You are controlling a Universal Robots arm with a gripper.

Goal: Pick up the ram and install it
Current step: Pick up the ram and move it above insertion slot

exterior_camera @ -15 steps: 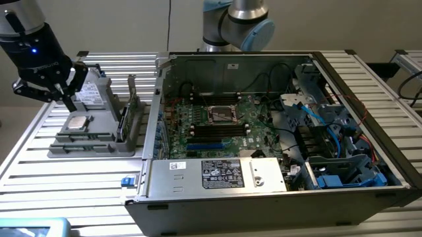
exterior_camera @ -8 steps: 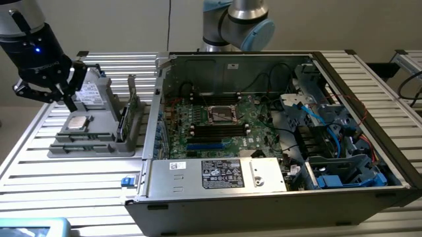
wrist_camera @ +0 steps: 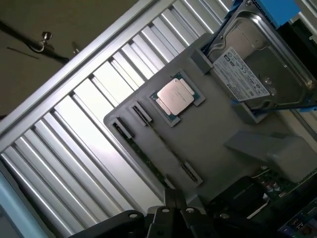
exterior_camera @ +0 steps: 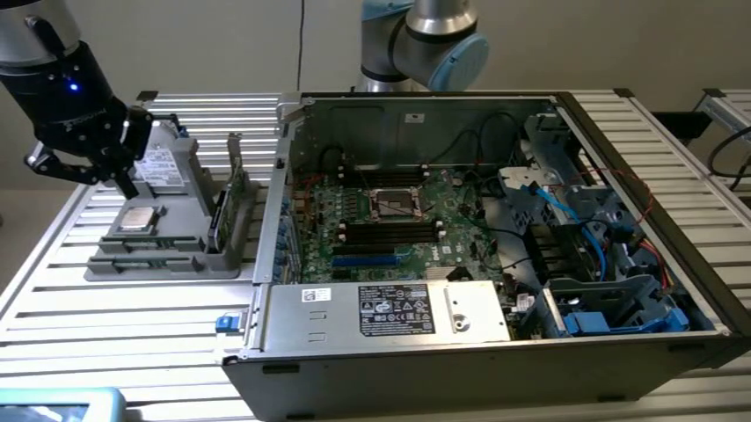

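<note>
My black gripper (exterior_camera: 125, 187) hangs shut and empty over the grey parts tray (exterior_camera: 129, 264), at the exterior view's left, with its fingertips well above the tray beside the hard drive (exterior_camera: 158, 163). The ram (exterior_camera: 218, 221) stands on edge in the tray's two narrow slots, apart from the gripper. In the wrist view the closed gripper (wrist_camera: 172, 201) points down at the tray (wrist_camera: 218, 129) near two narrow slots with end clips. A thin dark strip (wrist_camera: 148, 161) runs along one slot; it is a ram stick.
A square silver processor (exterior_camera: 139, 218) (wrist_camera: 173, 96) lies in the tray's middle, with the hard drive (wrist_camera: 252, 74) behind it. The open computer case (exterior_camera: 493, 352) stands at the exterior view's right, its motherboard (exterior_camera: 388, 229) with black memory slots exposed. The table is slatted aluminium (exterior_camera: 118, 325).
</note>
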